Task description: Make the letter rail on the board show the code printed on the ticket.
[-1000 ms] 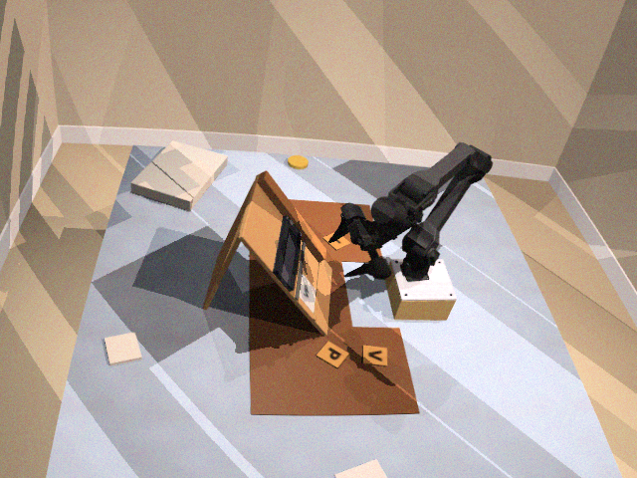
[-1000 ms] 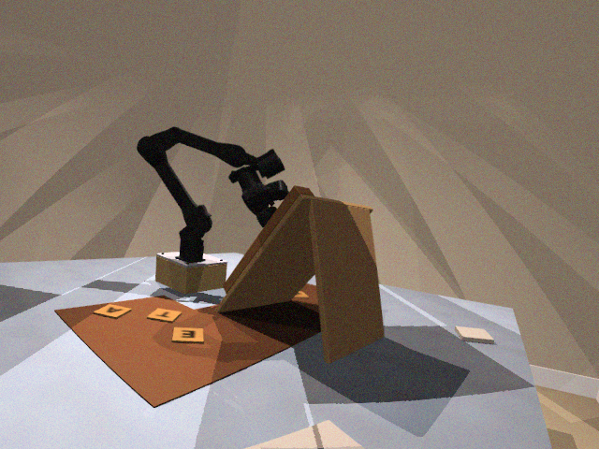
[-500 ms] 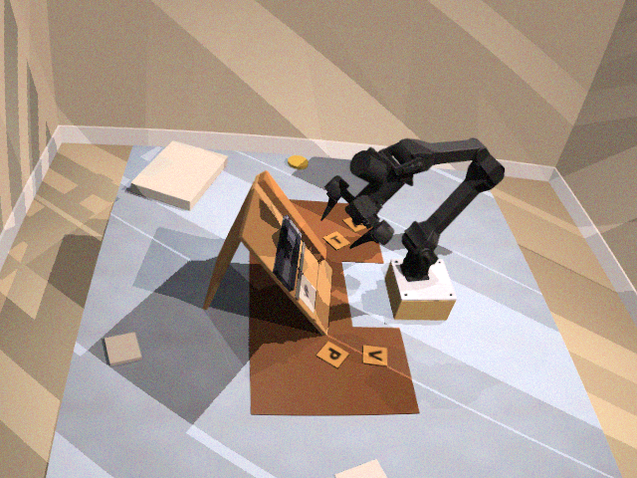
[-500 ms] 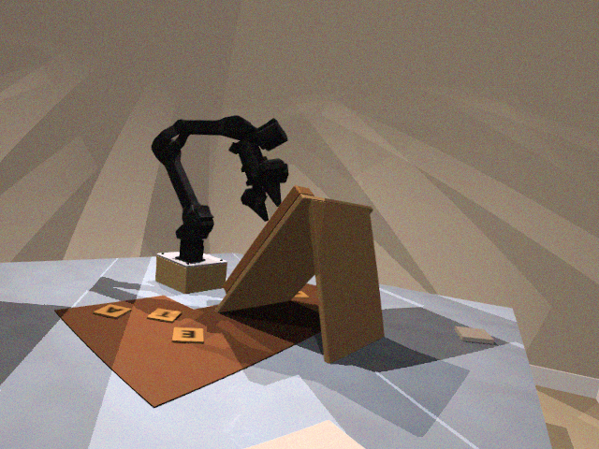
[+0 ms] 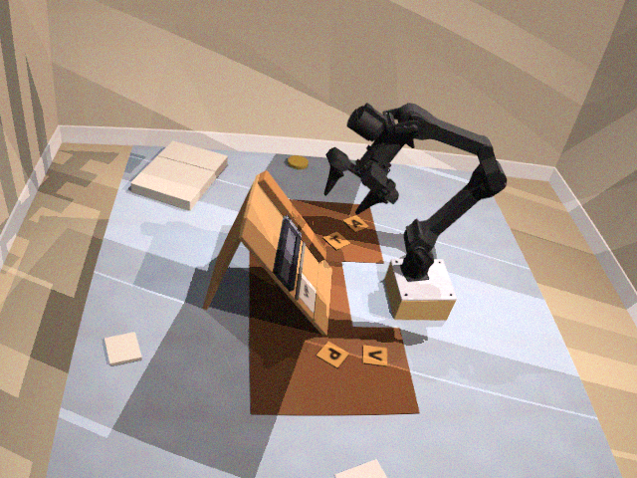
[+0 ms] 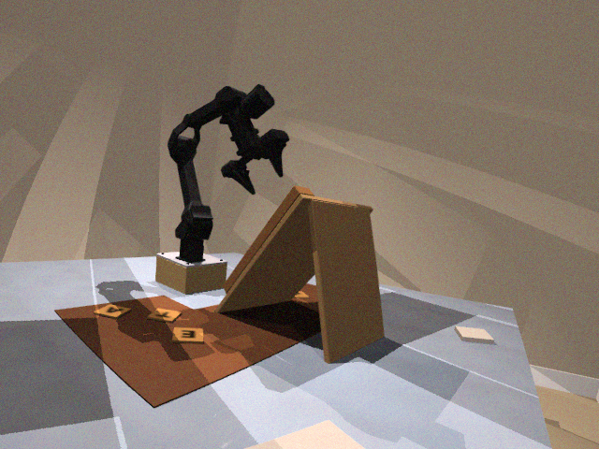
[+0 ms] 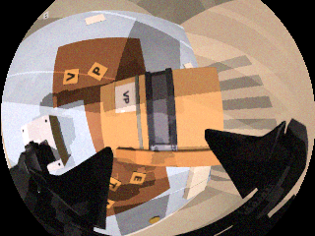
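Top view: hand (image 5: 341,204) (image 6: 268,184) (image 7: 159,144) spread, empty; sloped board (image 5: 319,303) (image 6: 270,270) (image 7: 197,98) near; yellow disc (image 5: 298,162) (image 7: 155,219) beyond.

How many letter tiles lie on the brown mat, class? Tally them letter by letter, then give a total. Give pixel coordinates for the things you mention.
V tile (image 5: 374,355) (image 7: 71,77): 1
P tile (image 5: 331,354) (image 7: 97,71): 1
A tile (image 5: 355,222) (image 6: 111,311) (image 7: 110,203): 1
T tile (image 5: 336,240) (image 6: 164,314) (image 7: 114,184): 1
E tile (image 6: 188,335) (image 7: 138,178): 1
Total: 5
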